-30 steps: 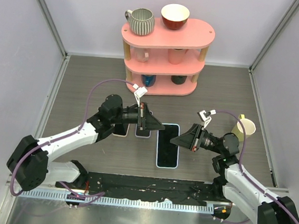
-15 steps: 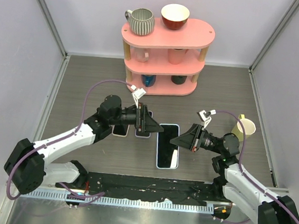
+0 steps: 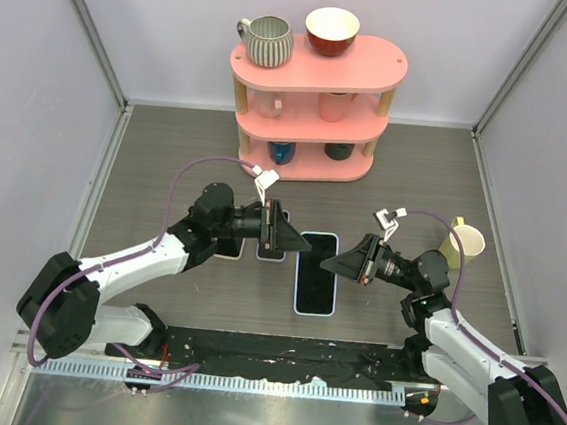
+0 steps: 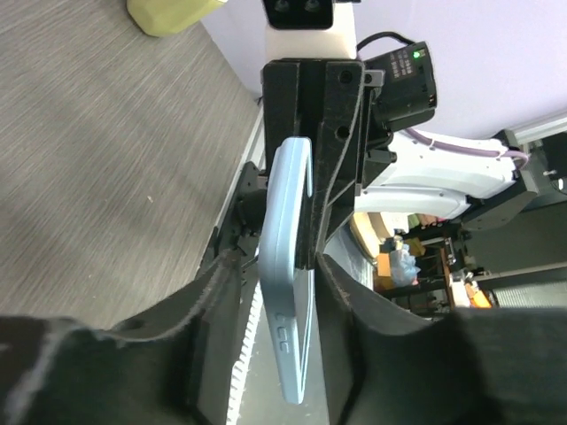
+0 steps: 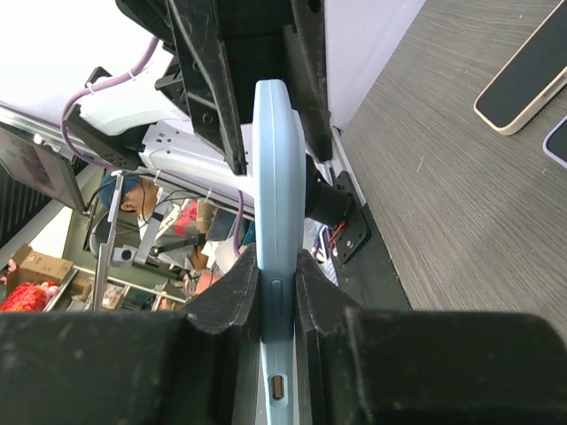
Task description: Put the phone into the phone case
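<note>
The light-blue flexible phone case (image 4: 285, 266) is sitting between the two arms, over the grey wood-grain table (image 3: 168, 161). The dark-screened phone (image 3: 317, 281) is lying in its open face. Whether the phone is fully seated cannot be told.

**Grip state**
- The right gripper (image 5: 277, 283) is clamping one long edge of the case, with its fingers drawn narrow onto the front and back faces.
- The left gripper (image 3: 299, 240) is standing at the opposite long edge, its fingers close on either face. Whether they are pressing cannot be told.

**Handling (judgement)**
- The assembly is likely behaving as a light load.
- The phone is probably acting as a stiff, smooth slab with a fragile glass face, while the case rim is likely yielding under pressure.
- The long edges are offering the safest hold, away from the moulded side buttons (image 4: 282, 332) and the bottom port opening (image 5: 275, 387).
- Pinching too hard risks bowing the rim and letting the phone slip out.

**Markings**
- No brand, label or writing is showing legibly on the case or phone.
- A small green indicator light (image 4: 415, 55) is glowing on the opposite arm's housing.
</note>
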`<state>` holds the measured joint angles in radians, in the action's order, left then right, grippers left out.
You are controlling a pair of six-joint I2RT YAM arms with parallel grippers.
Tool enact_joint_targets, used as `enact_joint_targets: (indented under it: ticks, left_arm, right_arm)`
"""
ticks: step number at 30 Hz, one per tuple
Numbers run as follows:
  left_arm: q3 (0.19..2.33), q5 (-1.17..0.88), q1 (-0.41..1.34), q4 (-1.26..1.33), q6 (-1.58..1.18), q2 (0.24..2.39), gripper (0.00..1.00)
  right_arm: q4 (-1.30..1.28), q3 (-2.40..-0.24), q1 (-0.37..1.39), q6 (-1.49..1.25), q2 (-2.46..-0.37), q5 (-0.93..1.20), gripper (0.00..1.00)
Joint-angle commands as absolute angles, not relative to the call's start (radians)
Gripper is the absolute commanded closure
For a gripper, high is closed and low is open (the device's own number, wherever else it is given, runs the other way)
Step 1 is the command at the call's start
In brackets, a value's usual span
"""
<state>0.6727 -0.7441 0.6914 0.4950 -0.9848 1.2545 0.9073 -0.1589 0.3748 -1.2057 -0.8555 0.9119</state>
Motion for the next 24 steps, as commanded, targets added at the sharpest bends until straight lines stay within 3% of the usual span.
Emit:
enact_joint_targets:
  ticks: [1, 2, 4, 5, 6, 10, 18, 24]
  left_arm:
    - [0.718, -0.713, 0.689, 0.389, -0.898, 1.235, 0.47]
    - [0.724, -0.697, 0.689, 0.356, -0.882, 1.229, 0.37]
    - [0.736, -0.666, 0.681, 0.278, -0.826, 1.191, 0.28]
    - [0.739, -0.654, 0.675, 0.250, -0.806, 1.171, 0.09]
    - [0.745, -0.638, 0.658, 0.217, -0.787, 1.151, 0.01]
    - [0.813, -0.545, 0.606, -0.029, -0.667, 1.024, 0.00]
    - [0.822, -0.604, 0.577, -0.095, -0.647, 0.951, 0.01]
    - [0.928, -0.427, 0.577, -0.383, -0.429, 0.916, 0.00]
  right_arm:
    - [0.965, -0.198, 0.377, -1.221, -0.825, 0.848, 0.99]
    - [0.956, -0.202, 0.377, -1.215, -0.824, 0.844, 0.99]
    - [0.936, -0.212, 0.376, -1.210, -0.824, 0.836, 0.99]
    - [0.931, -0.215, 0.376, -1.209, -0.822, 0.835, 0.99]
    - [0.924, -0.219, 0.376, -1.210, -0.822, 0.836, 0.99]
    - [0.916, -0.227, 0.374, -1.212, -0.816, 0.835, 0.99]
    - [0.875, -0.241, 0.376, -1.187, -0.839, 0.809, 0.99]
    - [0.338, -0.391, 0.371, -0.812, -0.926, 0.669, 0.99]
